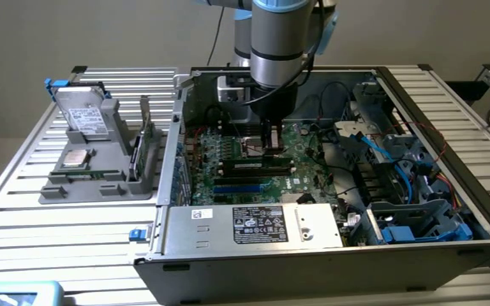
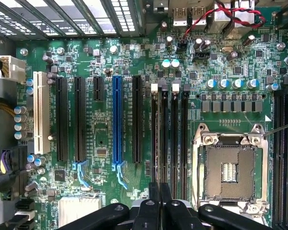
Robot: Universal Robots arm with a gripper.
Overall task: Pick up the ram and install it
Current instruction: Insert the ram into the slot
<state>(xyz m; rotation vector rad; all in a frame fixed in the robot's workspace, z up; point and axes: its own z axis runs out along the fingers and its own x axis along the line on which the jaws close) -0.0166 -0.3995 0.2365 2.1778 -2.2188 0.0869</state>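
Note:
My gripper (image 1: 272,150) reaches down into the open computer case (image 1: 168,159), low over the motherboard (image 1: 313,150). Its fingers are shut on the top edge of the ram (image 1: 258,167), a narrow dark stick with a small white label that stands upright along the memory slots. In the wrist view the gripper (image 2: 159,191) shows two black fingers pressed close together. The ram (image 2: 159,143) runs away from them edge-on as a thin dark strip, in line with the black memory slots (image 2: 180,139) and their white latches. I cannot tell how deep it sits in the slot.
A labelled power supply (image 1: 262,224) lies in front of the board. Cables and a drive cage (image 1: 415,223) fill the exterior view's right. A grey holder (image 1: 100,182) on the left carries a hard drive (image 1: 87,115) and a green expansion card (image 1: 145,150). An open CPU socket (image 2: 229,172) and a blue slot (image 2: 117,120) flank the memory slots.

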